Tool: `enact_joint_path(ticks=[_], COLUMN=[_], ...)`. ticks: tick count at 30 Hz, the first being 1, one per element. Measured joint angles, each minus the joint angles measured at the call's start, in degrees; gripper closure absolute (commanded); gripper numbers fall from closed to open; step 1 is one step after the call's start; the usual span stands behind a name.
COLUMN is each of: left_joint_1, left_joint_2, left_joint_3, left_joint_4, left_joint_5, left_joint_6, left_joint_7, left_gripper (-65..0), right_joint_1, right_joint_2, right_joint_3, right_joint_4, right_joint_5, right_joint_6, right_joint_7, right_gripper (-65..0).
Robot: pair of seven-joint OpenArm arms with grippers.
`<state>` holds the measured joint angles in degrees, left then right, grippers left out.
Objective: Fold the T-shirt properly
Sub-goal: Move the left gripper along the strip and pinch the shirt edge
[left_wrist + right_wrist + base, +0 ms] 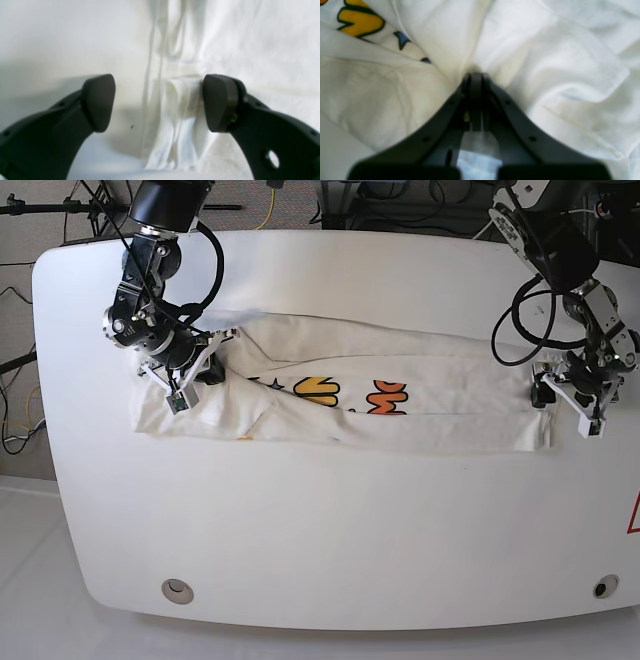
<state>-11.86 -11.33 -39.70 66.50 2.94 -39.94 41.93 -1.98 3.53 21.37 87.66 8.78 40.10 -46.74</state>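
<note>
The T-shirt (400, 405) lies across the table (320, 530), mid-fold. The right gripper (476, 75) pinches its cloth shut; the left gripper (158, 102) gapes wide over the hem, holding nothing. Next, probably close there.

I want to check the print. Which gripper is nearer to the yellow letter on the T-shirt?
Right. The right gripper is shut on the T-shirt close beside the yellow letter; the left gripper stands open at the shirt's far end.
</note>
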Motion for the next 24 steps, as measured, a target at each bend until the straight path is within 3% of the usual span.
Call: enact_joint_path(ticks=[18,24], left_joint_1=[0.2,0.4], left_joint_2=[0.5,1.0], left_joint_3=[2.2,2.3], left_joint_4=[-1.2,-1.1], left_joint_5=[-0.2,-0.9], left_joint_6=[0.5,0.4], left_joint_7=[-1.9,-2.7], left_gripper=[-51.5,-37.9], right_joint_1=[0.0,0.0], right_joint_2=[0.0,0.0], right_joint_3=[0.0,0.0], right_joint_4=[0.0,0.0], right_joint_5=[0.0,0.0], right_joint_6=[0.0,0.0], right_joint_7=[0.0,0.0], right_gripper=[0.0,0.0])
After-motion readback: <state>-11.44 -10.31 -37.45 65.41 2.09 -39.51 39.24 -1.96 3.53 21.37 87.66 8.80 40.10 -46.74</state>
